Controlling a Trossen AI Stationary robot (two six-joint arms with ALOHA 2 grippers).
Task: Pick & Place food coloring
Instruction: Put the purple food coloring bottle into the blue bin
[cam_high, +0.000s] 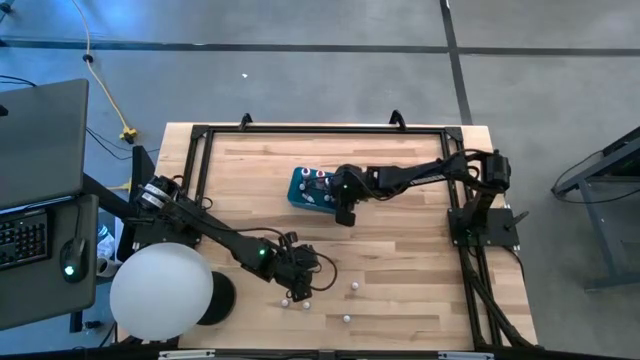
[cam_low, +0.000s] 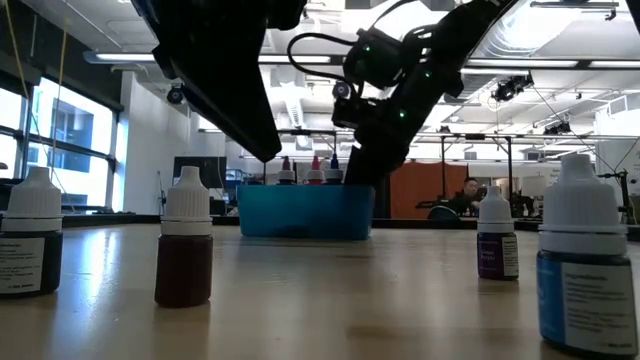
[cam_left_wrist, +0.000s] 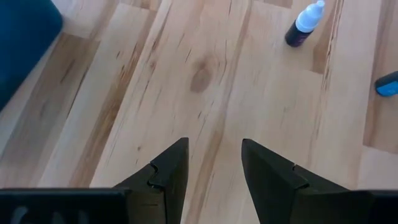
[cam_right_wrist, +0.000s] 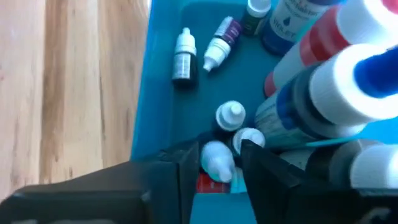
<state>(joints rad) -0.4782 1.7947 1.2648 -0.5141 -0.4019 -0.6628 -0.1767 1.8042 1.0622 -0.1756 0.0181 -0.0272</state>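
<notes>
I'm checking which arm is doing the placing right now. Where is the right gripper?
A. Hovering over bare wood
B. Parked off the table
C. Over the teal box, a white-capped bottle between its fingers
C: the right gripper is down over the teal box, its fingers closed around a white-capped bottle.

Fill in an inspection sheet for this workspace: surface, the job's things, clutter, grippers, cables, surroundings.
Surface: pale wooden table with a black frame.
Job's things: tiny white-capped food coloring bottles; four stand loose near the front edge; more lie and stand inside the teal rectangular box.
Clutter: nothing seen.
Grippers: left gripper open above bare wood near the loose bottles; right gripper inside the box, closed on a red-bodied bottle.
Cables: yellow cable on the floor.
Surroundings: laptop, keyboard, mouse, white round lamp at left.
</notes>
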